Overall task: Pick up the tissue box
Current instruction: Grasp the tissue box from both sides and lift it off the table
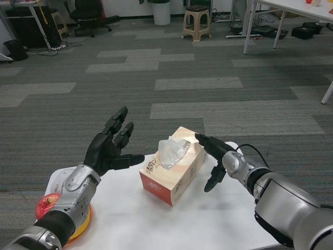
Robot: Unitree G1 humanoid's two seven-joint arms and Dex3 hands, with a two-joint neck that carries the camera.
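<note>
The tissue box (174, 173) lies on the white table (218, 219), close to the far edge and about in the middle of it. It is a long box, pale beige on top and red on its near short end, and it sits turned at an angle, so that one corner points toward the robot. A white tissue (171, 151) stands up from the opening in the top.

The right hand (214, 159) is just beside the right end of the box. Its upper fingers reach over the far top corner of the box and seem to touch it there, while the thumb hangs down near the right side, apart from the box. The hand is spread wide and it does not hold the box.

The left hand (110, 148) is on the other side, near the left end of the box but not touching it. The palm faces the box, the fingers are apart and point up and away, and the thumb points toward the box. It holds nothing.

Near the left edge of the table there is an orange plate (82, 223), partly hidden under the left forearm, and a red apple (47, 205) lies on it.

Behind the table there is a grey carpet floor (171, 78). Far behind stand a beige stool (197, 22), a black office chair (91, 15) and another white table (291, 10).
</note>
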